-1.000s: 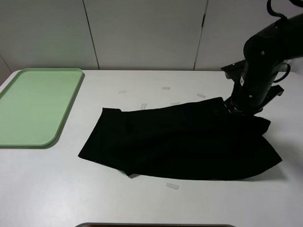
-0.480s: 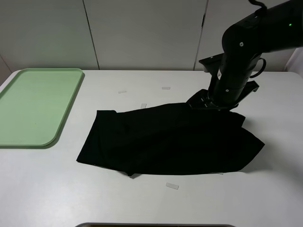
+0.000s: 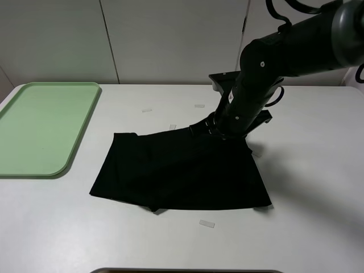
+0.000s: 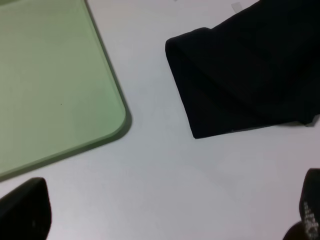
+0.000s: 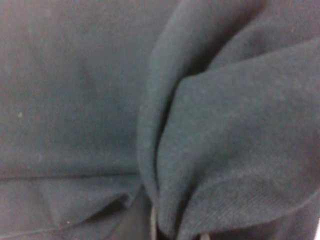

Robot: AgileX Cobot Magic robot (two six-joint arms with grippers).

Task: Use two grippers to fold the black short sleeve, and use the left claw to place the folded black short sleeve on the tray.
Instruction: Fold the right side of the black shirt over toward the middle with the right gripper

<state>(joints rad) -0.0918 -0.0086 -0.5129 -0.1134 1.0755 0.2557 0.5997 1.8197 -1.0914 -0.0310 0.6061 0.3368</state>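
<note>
1. Exterior high: black short sleeve (image 3: 176,173) lies on the white table (image 3: 318,193), roughly centre. It is well apart from the light green tray (image 3: 40,125), which sits at the far left.
2. Exterior high: right gripper (image 3: 220,132) reaches across to the middle and sits at the shirt's far-right corner. The fabric rises off the table up to it. The fingertips are buried in cloth, so the jaws aren't seen directly, but it reads as clenched on the black short sleeve.
3. Exterior high: the shirt's left part lies flat on the table, and the right part is doubled over on itself. Small pale tape strips (image 3: 206,223) are scattered around it, one just near of the near edge and several beyond the far edge. The left gripper is outside this view.
4. Left wrist: left gripper (image 4: 167,217) is released. Its fingers (image 4: 25,215) are spread wide apart with only bare table (image 4: 150,175) between them, touching nothing.
5. Left wrist: the tray's (image 4: 45,75) near-right rounded corner and low rim show. Then comes a strip of bare table, then the left end of the black short sleeve (image 4: 245,75) with layered edges. Tray and shirt are apart, not touching.
6. Right wrist: the frame is filled by the black short sleeve (image 5: 75,100), very close and soft-focus. One thick fold bunches up over a flatter layer. The gripper's fingers can't be made out here.
</note>
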